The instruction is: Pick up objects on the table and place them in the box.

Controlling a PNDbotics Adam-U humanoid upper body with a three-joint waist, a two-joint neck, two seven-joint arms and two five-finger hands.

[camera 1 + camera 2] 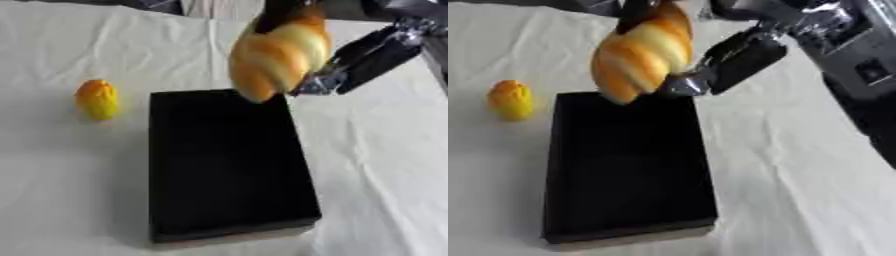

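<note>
Golden striped bread loaf [278, 55] hangs clamped in the right hand [732, 62], long axis tipped from one o'clock down to seven, its low end just over the far rim of the black box [223, 167]. Next, lowering toward six o'clock should seat it. Yellow fruit [97, 99] waits on the bench [376, 165] at nine o'clock. Only the right eye view shows the forearm behind; the left hand shows in neither

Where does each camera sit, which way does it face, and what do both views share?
Left eye view: head camera looking down at the black rectangular box; right hand holds a striped golden bread loaf.
Right eye view: same head, set slightly rightward; more of the right arm shows.
Shared: box, loaf, small yellow-orange fruit-like object, white tablecloth.
</note>
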